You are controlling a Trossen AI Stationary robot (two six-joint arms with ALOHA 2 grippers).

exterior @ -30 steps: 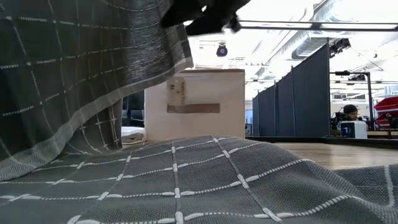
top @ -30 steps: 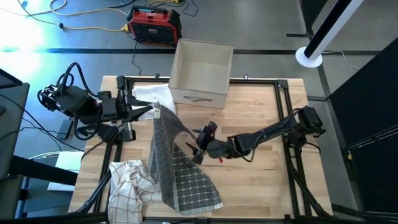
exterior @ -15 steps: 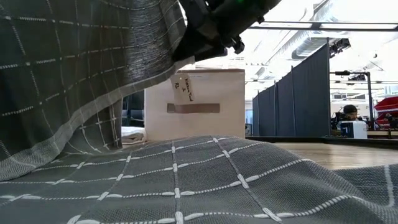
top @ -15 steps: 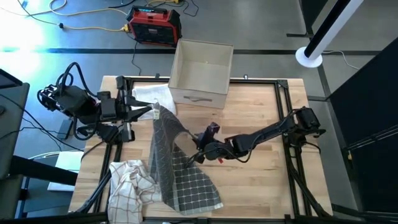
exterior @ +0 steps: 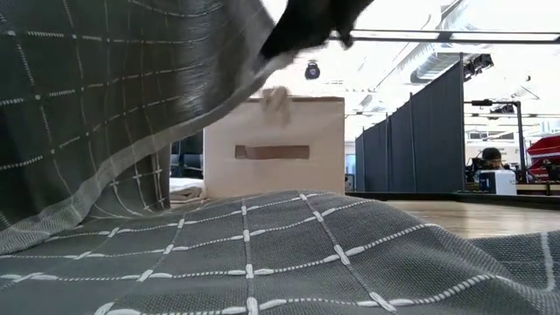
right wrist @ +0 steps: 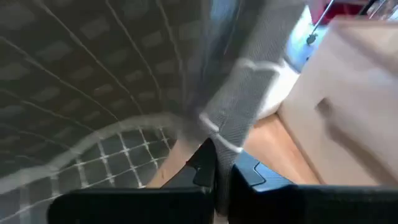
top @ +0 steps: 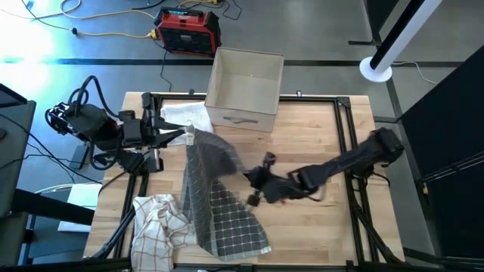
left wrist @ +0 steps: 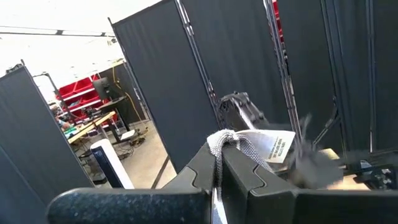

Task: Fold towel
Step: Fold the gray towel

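Grey grid towel is draped across the middle-left of the bench, w/ its long axis running roughly 11 to 5 o'clock in the high view. Top corner is held up in the air near the 10 o'clock side, bottom end lies flat on the wood down at 6.

Left gripper sits at about 10 o'clock and is clamped tight on that raised corner; the left wrist view shows the hem and the little care tag bunched right between its fingers. Right gripper reaches in from 3 o'clock toward bench center, and in the right wrist view its fingers look pinched narrow on the towel's edge, cloth hanging right at the tips. So imo both are holding fabric, left one for sure.

Key relation: the two held points are on the same upper part of the towel, left one at 10, right one just toward 4 from it, w/ the free flat end lying toward 6 from both. Right arm is nearer that free end, so I'd guess the fold goes along that axis.

Other stuff: cardboard box at 12, checked cloth crumpled at 7, white cloth tucked by the box.
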